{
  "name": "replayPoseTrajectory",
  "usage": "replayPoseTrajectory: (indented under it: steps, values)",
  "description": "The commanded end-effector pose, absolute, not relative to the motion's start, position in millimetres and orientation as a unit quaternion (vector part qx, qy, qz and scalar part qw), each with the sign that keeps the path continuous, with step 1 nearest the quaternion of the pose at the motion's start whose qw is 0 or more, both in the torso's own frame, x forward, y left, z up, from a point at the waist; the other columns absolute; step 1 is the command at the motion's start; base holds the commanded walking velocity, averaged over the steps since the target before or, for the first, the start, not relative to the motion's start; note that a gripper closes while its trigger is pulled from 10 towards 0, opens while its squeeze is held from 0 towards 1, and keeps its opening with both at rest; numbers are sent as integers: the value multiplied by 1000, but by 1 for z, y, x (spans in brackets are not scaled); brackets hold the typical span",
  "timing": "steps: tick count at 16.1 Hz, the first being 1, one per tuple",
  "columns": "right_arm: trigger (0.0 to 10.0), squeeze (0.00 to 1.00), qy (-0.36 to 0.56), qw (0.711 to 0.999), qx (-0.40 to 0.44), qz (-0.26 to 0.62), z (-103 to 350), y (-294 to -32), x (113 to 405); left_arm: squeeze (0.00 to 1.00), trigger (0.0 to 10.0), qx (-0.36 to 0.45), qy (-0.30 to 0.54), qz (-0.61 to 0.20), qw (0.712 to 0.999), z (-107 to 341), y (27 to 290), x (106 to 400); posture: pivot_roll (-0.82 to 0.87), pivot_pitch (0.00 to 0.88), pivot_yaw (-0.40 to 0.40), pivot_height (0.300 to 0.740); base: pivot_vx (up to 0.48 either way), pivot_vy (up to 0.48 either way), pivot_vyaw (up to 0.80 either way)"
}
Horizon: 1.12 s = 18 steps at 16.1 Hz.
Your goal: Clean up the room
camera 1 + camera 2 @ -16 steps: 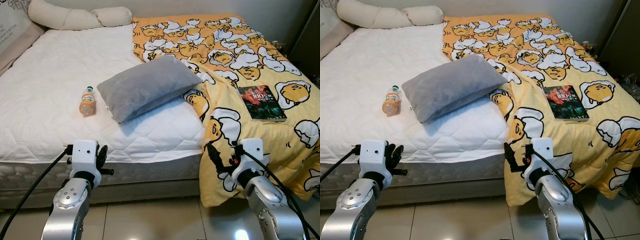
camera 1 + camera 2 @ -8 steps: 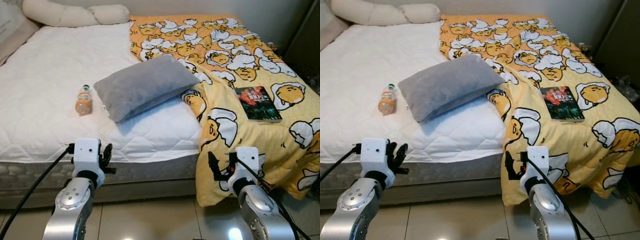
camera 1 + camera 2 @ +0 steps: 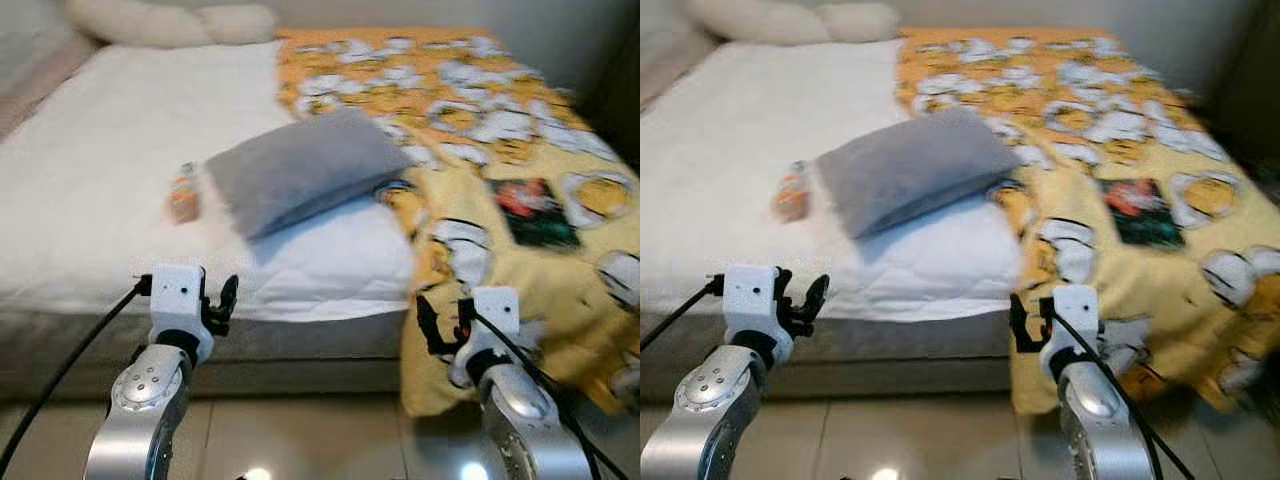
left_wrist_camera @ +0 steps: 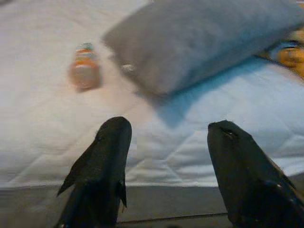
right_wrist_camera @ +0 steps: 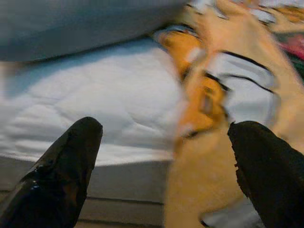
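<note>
An orange drink bottle (image 3: 183, 193) lies on the white mattress (image 3: 90, 200), just left of a grey pillow (image 3: 305, 168). A dark book (image 3: 538, 212) rests on the yellow egg-print blanket (image 3: 470, 100) that covers the bed's right half and hangs over its front edge. My left gripper (image 3: 218, 300) is open and empty, held in front of the mattress edge; its wrist view shows the bottle (image 4: 84, 71) and pillow (image 4: 204, 42) ahead. My right gripper (image 3: 442, 322) is open and empty, in front of the hanging blanket (image 5: 223, 95).
Cream pillows (image 3: 170, 20) lie at the head of the bed. The bed's front side (image 3: 310, 350) stands right before both arms, with glossy floor tiles (image 3: 300, 440) below. Something dark (image 3: 1252, 90) stands past the bed's right side. The pictures are blurred.
The whole picture has shifted a little and blurred, so the camera is moving. Both arms keep their pose before the bed, and the things on the bed lie as before.
</note>
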State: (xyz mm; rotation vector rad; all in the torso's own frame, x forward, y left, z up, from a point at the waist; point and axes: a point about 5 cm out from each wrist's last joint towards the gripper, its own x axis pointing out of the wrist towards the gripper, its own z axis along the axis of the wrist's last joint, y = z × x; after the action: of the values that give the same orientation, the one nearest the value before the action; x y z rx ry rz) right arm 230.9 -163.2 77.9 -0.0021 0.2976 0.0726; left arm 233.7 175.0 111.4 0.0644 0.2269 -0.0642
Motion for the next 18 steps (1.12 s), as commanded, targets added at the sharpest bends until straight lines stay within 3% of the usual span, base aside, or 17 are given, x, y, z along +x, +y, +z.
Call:
replayPoseTrajectory:
  steps: [1, 2, 6, 7, 8, 11, 12, 15, 18]
  values:
    - [10000, 1000, 134, 990, 0, 46, 83, -159, 234, 1000, 10000, 37, 103, -17, 994, 117, 180, 235, -78, 0, 27, 740, 0, 0, 800]
    - [10000, 1000, 119, 992, -40, 29, 85, -160, 238, 1000, 10000, 46, 104, -14, 993, 117, 182, 236, -75, 0, 28, 740, 0, 0, 0]
    - [10000, 1000, 21, 1000, -14, 19, 100, -160, 240, 1000, 10000, 62, 107, -15, 992, 116, 184, 238, -76, 0, 30, 740, 0, 136, 0]
    - [10000, 1000, 36, 999, -10, 16, 98, -160, 239, 1000, 10000, 64, 109, -16, 992, 116, 184, 238, -76, 0, 30, 740, 0, 247, 0]
    - [10000, 1000, 126, 992, 7, 10, 82, -161, 238, 1000, 10000, 69, 111, -22, 991, 116, 183, 239, -80, 0, 34, 740, 0, 244, 0]
    - [10000, 1000, 117, 992, 45, 32, 81, -156, 236, 1000, 10000, 64, 116, -28, 991, 115, 181, 239, -85, 0, 38, 740, 0, 246, 0]
    - [10000, 0, 124, 991, 43, 35, 80, -154, 235, 1000, 10000, 61, 117, -28, 991, 116, 181, 240, -85, 0, 36, 740, 0, 244, 0]
    - [10000, 0, 147, 984, 84, 49, 79, -149, 234, 1000, 10000, 59, 121, -28, 991, 116, 180, 239, -79, 0, 27, 740, 0, 250, 0]
    - [10000, 0, 149, 985, 60, 56, 79, -149, 235, 1000, 10000, 60, 127, -26, 990, 114, 181, 237, -74, 0, 18, 740, 0, 299, 0]
